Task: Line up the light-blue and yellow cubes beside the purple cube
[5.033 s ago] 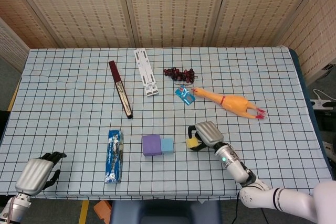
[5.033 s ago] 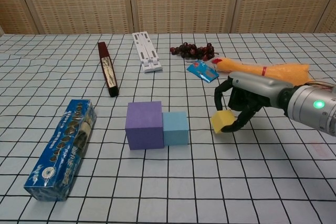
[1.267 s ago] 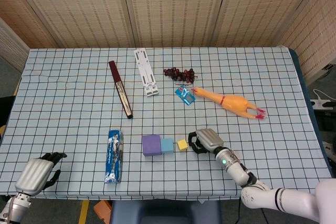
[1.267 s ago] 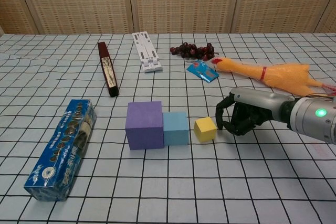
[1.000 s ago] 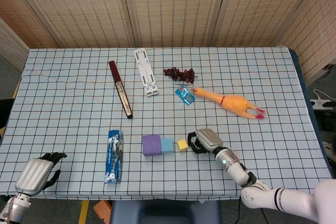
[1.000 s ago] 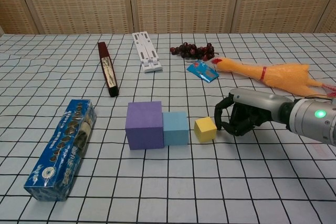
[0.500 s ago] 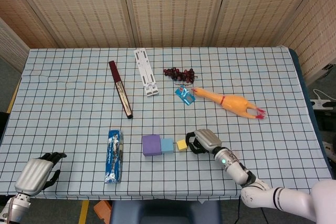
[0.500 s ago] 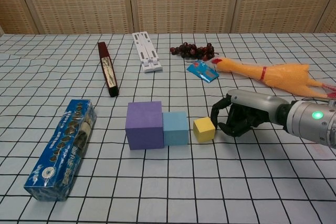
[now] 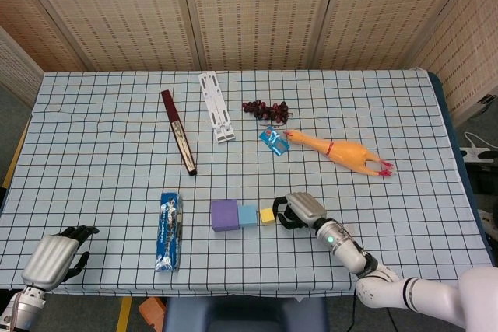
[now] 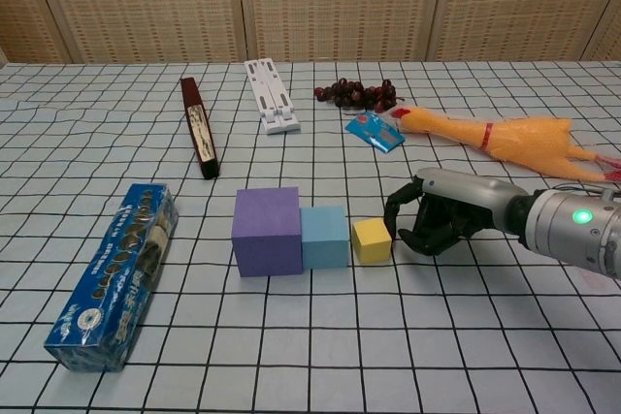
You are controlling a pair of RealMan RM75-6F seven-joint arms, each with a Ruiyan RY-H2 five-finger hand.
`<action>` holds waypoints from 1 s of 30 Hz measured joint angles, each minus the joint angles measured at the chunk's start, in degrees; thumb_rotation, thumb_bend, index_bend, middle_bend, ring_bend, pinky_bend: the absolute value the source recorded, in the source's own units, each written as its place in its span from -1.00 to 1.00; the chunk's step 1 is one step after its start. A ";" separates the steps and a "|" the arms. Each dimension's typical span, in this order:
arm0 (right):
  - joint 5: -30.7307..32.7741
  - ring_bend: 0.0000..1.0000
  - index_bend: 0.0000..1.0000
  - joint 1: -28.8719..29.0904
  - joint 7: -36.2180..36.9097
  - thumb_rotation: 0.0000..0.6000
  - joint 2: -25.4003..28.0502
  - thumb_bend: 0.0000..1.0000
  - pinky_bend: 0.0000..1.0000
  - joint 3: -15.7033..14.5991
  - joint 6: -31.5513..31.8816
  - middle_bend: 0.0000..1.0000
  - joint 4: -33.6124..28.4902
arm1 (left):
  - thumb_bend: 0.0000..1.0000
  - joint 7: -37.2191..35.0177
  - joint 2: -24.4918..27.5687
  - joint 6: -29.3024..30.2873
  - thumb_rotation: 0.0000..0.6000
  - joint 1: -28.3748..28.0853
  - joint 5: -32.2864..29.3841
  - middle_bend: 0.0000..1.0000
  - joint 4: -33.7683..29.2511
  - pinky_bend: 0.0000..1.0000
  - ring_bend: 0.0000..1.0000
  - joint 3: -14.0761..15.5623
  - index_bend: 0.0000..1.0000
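One yellow cube point(image 10: 372, 240) against robot hand point(image 10: 433, 215)

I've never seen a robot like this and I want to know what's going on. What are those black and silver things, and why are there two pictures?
Those are the robot's two hands, on the ends of its arms. Both pictures show one moment: one camera looks down from the robot's head, the other looks out from its chest, closer to the table.

The right hand has curled fingers pressed against a small yellow cube, beside a light-blue cube and a bigger purple cube. The three sit in a row. It is not lifting anything. The left hand rests at the table's near corner, holding nothing.

Also on the checked tablecloth: a rubber chicken, grapes, a small blue packet, a white plastic strip, a long dark red box and a blue box.
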 measured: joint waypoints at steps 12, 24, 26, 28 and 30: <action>-1.63 0.84 0.02 0.52 2.82 1.00 -1.43 0.01 1.00 0.27 0.13 0.99 2.30 | -0.06 -0.32 0.09 0.13 1.00 0.04 0.10 -0.33 0.05 0.31 -0.28 0.00 -0.39; -2.29 0.84 0.02 0.84 3.85 1.00 -2.24 0.01 1.00 0.15 0.14 0.99 2.79 | -0.06 -0.66 0.16 0.14 1.00 0.04 0.08 -0.32 0.10 0.31 -0.28 -0.03 -0.39; -2.36 0.84 0.02 0.89 3.94 1.00 -2.33 0.01 1.00 0.17 0.19 0.99 2.83 | -0.06 -0.72 0.16 0.13 1.00 0.03 0.10 -0.32 0.10 0.31 -0.28 -0.03 -0.39; -2.39 0.84 0.02 0.97 4.04 1.00 -2.42 0.01 1.00 0.20 0.16 0.99 2.94 | -0.06 -0.81 0.16 0.14 1.00 0.02 0.17 -0.32 0.11 0.31 -0.28 -0.01 -0.39; -2.39 0.84 0.02 1.03 4.17 1.00 -2.53 0.01 1.00 0.23 0.14 0.99 3.09 | -0.06 -0.87 0.18 0.13 1.00 0.01 0.22 -0.32 0.13 0.31 -0.28 0.01 -0.39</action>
